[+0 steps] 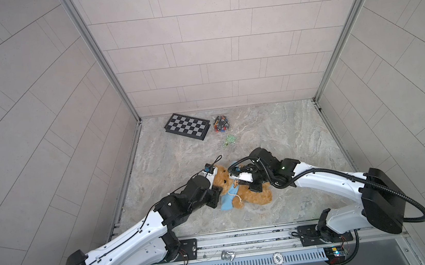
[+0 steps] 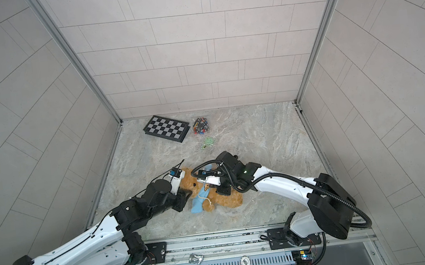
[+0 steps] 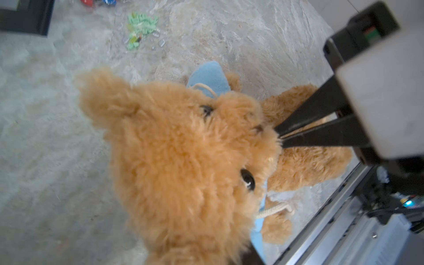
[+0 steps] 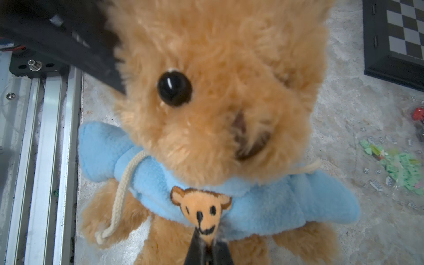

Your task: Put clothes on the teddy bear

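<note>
Now right gripper (image 4: 206,241) tight on hoodie (image 4: 275,206).

Teddy bear (image 4: 218,57) golden-brown, eyes black. Hoodie (image 4: 275,206) light blue; drawstring (image 4: 119,199) cream; patch (image 4: 200,208) tan bear face, brown edging. Chessboard (image 1: 186,126) black frame, checks black and pale grey, possibly white. Small pieces (image 1: 229,139) green. Tabletop (image 1: 273,132) grey-beige, marbled.

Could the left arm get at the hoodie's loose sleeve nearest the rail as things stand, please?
Probably yes: the sleeve lies uncovered right beside the left claw, while the right claw pinches the hoodie at its front patch, clear of that sleeve.
</note>
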Controlling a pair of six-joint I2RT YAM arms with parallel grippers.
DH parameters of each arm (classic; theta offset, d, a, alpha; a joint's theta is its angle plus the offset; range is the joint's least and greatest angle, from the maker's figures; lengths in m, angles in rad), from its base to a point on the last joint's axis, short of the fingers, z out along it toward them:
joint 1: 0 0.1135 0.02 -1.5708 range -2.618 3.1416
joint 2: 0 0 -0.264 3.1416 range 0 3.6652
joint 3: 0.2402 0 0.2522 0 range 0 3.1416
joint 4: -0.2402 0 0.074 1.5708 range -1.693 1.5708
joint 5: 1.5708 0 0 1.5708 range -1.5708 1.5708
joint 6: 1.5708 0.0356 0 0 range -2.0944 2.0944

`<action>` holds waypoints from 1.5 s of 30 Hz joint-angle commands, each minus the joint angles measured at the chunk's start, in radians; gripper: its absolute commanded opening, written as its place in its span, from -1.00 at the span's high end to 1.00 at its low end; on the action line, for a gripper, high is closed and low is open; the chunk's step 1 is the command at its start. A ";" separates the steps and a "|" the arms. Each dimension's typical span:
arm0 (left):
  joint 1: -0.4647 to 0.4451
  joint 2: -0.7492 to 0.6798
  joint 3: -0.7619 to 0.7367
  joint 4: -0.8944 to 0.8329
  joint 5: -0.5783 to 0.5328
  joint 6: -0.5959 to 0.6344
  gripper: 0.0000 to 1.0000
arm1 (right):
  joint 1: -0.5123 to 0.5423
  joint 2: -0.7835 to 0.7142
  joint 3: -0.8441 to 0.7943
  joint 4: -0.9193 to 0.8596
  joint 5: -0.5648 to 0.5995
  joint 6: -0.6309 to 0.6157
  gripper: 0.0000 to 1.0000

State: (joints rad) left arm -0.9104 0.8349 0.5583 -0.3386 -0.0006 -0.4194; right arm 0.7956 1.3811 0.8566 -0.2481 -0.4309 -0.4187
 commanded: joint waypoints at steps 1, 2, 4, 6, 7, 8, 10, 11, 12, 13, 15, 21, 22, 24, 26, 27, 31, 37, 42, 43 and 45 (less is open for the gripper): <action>-0.004 0.019 -0.008 0.098 0.005 -0.041 0.94 | 0.002 -0.004 0.034 0.010 -0.045 -0.042 1.00; -0.001 0.022 -0.008 0.092 -0.006 -0.063 1.00 | 0.002 -0.012 0.037 0.009 -0.022 -0.024 1.00; 0.020 0.010 -0.029 0.108 -0.001 -0.139 1.00 | 0.002 -0.041 0.036 0.005 0.031 0.023 0.62; 0.051 -0.013 -0.068 0.142 0.019 -0.231 1.00 | 0.002 -0.091 0.021 0.002 0.085 0.095 0.37; 0.067 -0.026 -0.092 0.166 0.034 -0.274 1.00 | 0.005 -0.129 0.005 0.000 0.107 0.135 0.30; 0.079 -0.041 -0.117 0.186 0.043 -0.316 1.00 | 0.010 -0.172 -0.018 0.007 0.135 0.180 0.23; 0.107 -0.070 -0.159 0.222 0.067 -0.385 1.00 | 0.014 -0.260 -0.074 0.030 0.171 0.284 -0.22; 0.126 -0.089 -0.184 0.246 0.083 -0.420 1.00 | 0.014 -0.303 -0.098 0.042 0.176 0.352 -0.36; 0.140 -0.104 -0.203 0.268 0.097 -0.452 1.00 | 0.014 -0.335 -0.116 0.049 0.173 0.410 -0.39; 0.154 -0.118 -0.220 0.294 0.117 -0.479 1.00 | 0.014 -0.366 -0.134 0.051 0.160 0.465 -0.38; 0.169 -0.128 -0.227 0.309 0.143 -0.497 1.00 | 0.014 -0.400 -0.153 0.064 0.133 0.582 -0.33; 0.177 -0.128 -0.224 0.328 0.182 -0.514 1.00 | 0.011 -0.333 -0.189 0.166 0.035 0.773 -0.15; 0.177 -0.128 -0.223 0.324 0.183 -0.509 1.00 | 0.006 -0.300 -0.181 0.171 0.035 0.776 -0.06; 0.178 -0.128 -0.239 0.334 0.186 -0.513 1.00 | -0.013 -0.234 -0.158 0.185 0.039 0.805 0.15; 0.177 -0.130 -0.264 0.363 0.194 -0.527 1.00 | -0.037 -0.177 -0.140 0.219 0.026 0.849 0.25; 0.178 -0.133 -0.276 0.368 0.195 -0.530 1.00 | -0.044 -0.150 -0.136 0.253 0.004 0.867 0.26; 0.177 -0.148 -0.302 0.378 0.191 -0.535 1.00 | -0.051 -0.055 -0.149 0.411 -0.060 0.917 0.30; 0.177 -0.139 -0.321 0.398 0.200 -0.538 1.00 | -0.055 0.029 -0.143 0.502 -0.124 0.956 0.14; 0.177 -0.133 -0.334 0.417 0.199 -0.543 1.00 | -0.052 0.074 -0.123 0.498 -0.133 0.943 0.16; 0.177 -0.131 -0.335 0.421 0.200 -0.543 1.00 | -0.048 0.080 -0.117 0.501 -0.135 0.942 0.18; 0.177 -0.125 -0.336 0.430 0.200 -0.545 1.00 | -0.035 0.093 -0.096 0.494 -0.139 0.934 0.27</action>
State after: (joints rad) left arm -0.7353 0.7040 0.2356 0.0483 0.1837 -0.9607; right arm 0.7460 1.4612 0.7246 0.2192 -0.5453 0.5049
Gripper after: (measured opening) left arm 0.079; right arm 0.368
